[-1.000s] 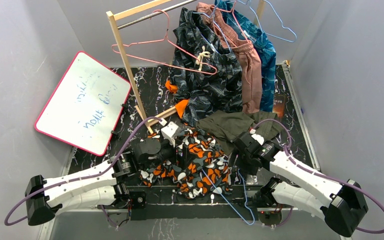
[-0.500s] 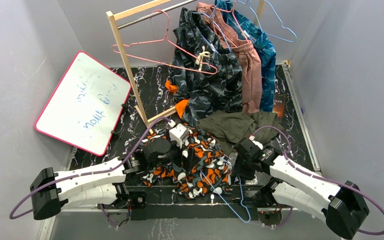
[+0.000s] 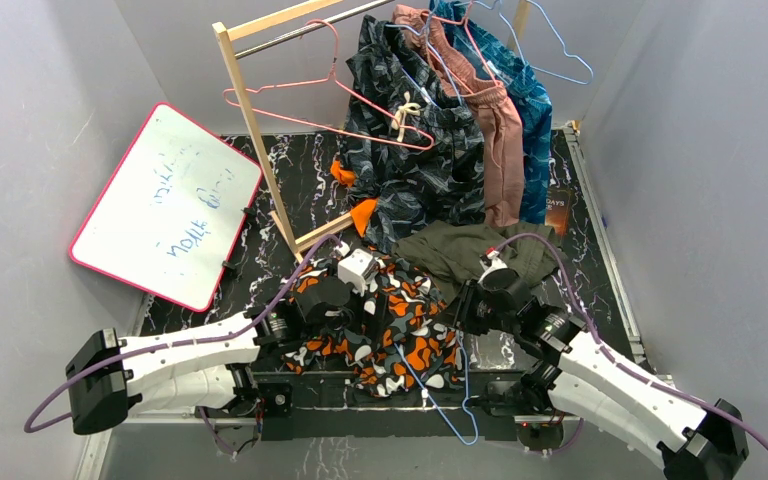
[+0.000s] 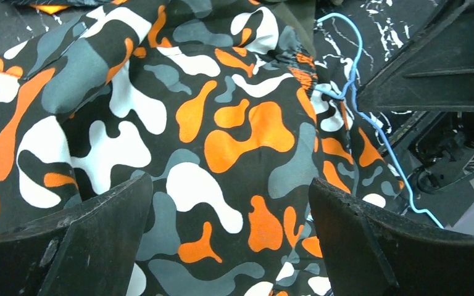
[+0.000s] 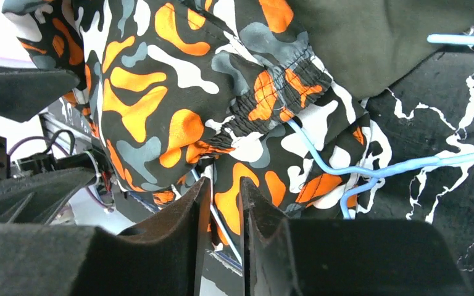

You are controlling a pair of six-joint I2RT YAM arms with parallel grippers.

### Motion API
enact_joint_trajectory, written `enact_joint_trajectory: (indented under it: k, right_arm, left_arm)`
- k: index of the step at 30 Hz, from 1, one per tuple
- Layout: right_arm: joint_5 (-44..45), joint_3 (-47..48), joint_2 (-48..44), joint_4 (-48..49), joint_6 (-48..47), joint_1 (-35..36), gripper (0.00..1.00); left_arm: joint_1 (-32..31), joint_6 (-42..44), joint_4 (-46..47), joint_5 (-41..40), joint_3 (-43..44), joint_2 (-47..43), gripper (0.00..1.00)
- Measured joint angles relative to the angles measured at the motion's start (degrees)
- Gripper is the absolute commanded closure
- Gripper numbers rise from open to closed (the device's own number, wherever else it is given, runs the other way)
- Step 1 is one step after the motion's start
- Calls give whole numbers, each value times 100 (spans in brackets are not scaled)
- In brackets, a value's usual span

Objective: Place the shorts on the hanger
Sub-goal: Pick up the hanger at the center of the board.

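Shorts [image 3: 390,320]: soft, light, limp; grasp the elastic waistband [image 5: 271,98] beside the hanger [image 5: 308,151]. Left pincer [image 4: 229,185] gapes over the shorts; right pincer [image 5: 224,180] is nearly closed, the hanger wire beyond its tips.

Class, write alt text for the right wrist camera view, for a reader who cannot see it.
The right gripper, fingers almost together, sits at the edge of the orange, black, white and grey camouflage shorts, with a wire of the light-blue hanger visible beyond them through the narrow gap. Beyond lies olive-green fabric on a black marbled table.
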Motion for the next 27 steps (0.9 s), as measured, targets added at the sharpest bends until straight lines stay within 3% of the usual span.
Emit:
enact_joint_trajectory:
  k: [3,7,11,16,21,27]
  right_arm:
    - [116,-66,-28,120,-42,0,56]
    - [796,79,52,-560,63,0,33]
    - [1067,199,260,-1139,293,-2,26]
    - [1040,-59,503,-1200,728,-2,27]
    - [1073,-717,-157,-726,1290,-2,31]
    - [1117,-1296,-612,96,1753,-4,45]
  left_arm:
    - [0,-63,-153,-118,35,57,4]
    - [0,-129,-238,-203,48,96,4]
    - [0,-164,-208,-223,48,140,4]
    - [0,-227,-195,-214,59,317,4]
    - [0,-275,-192,-205,59,317,4]
    - [0,-286,-175,-199,59,306,4]
